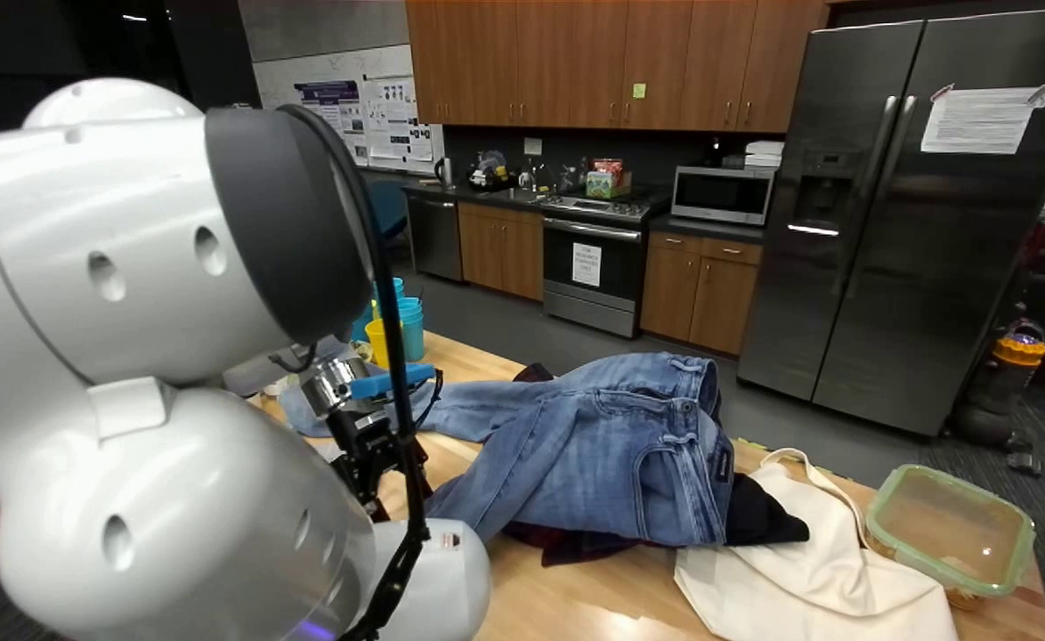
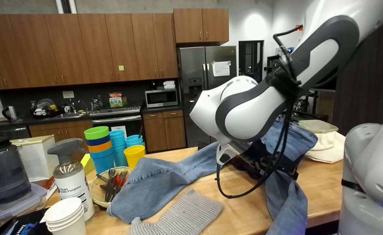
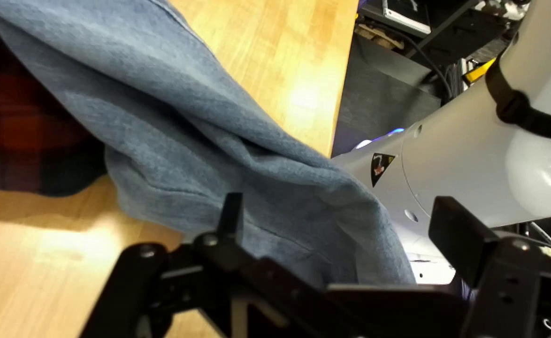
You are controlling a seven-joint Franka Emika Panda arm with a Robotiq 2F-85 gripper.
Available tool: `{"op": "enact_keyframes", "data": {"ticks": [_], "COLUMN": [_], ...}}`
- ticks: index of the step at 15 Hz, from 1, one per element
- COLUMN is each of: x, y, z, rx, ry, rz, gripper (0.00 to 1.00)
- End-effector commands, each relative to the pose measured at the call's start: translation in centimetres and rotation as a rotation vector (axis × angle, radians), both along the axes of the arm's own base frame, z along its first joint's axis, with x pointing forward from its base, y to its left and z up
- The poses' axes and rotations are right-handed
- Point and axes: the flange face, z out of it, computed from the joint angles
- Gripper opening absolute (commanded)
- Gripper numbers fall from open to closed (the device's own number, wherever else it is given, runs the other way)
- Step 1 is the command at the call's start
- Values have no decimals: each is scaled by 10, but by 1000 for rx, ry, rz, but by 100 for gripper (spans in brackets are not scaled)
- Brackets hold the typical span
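Apparently the step in hand is handling a pair of blue jeans [image 1: 567, 454]: in an exterior view they sprawl across the wooden table [image 1: 567, 592], the waistband [image 1: 696, 481] toward the corner that carries a cream tote bag [image 1: 807, 570] and a lidded glass container [image 1: 950, 530], with a dark red garment [image 1: 576, 545] peeking out beneath. The denim is faded, creased and unfolded. In an exterior view, one leg [image 2: 162, 186] stretches along the table to a cutlery basket [image 2: 97, 192], a grey knitted cloth [image 2: 186, 213] lying beside it, while the opposite leg [image 2: 287, 205] runs to the table edge nearest the robot's base [image 2: 358, 212]. In the wrist view, this leg passes over that edge with the gripper [image 3: 339, 202] above it; its fingers [image 3: 231, 216] stand wide apart, gripping nothing, though whether either brushes the denim cannot be told. With nothing held, the next move seems to call for either backing clear without snagging a fold, or settling both fingers astride the slack fabric near the edge before closing; limp denim may slip or bunch, so a deep bite would likely serve better than a tip pinch.
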Motion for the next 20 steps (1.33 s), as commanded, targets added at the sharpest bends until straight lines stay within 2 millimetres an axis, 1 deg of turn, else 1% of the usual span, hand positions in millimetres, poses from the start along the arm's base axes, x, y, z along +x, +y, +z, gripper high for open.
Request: {"op": "enact_keyframes", "data": {"ticks": [1,3,6,12,15,16,17,20], "x": [14,20,23,24,26,30,31,33], "y": [-12,-15,-20,-41,-47,-44,-44,-46], "z": [-11,-16,-20,-27,-32,-30,-31,-31], "rx": [20,27,28,19,14,12,12,15], "ry": [9,17,23,45,58,59,59,56], "rz": [-47,-66,-83,-134,-151,-153,-153,-160], "gripper": [100,100,100,100,100,75,74,54]}}
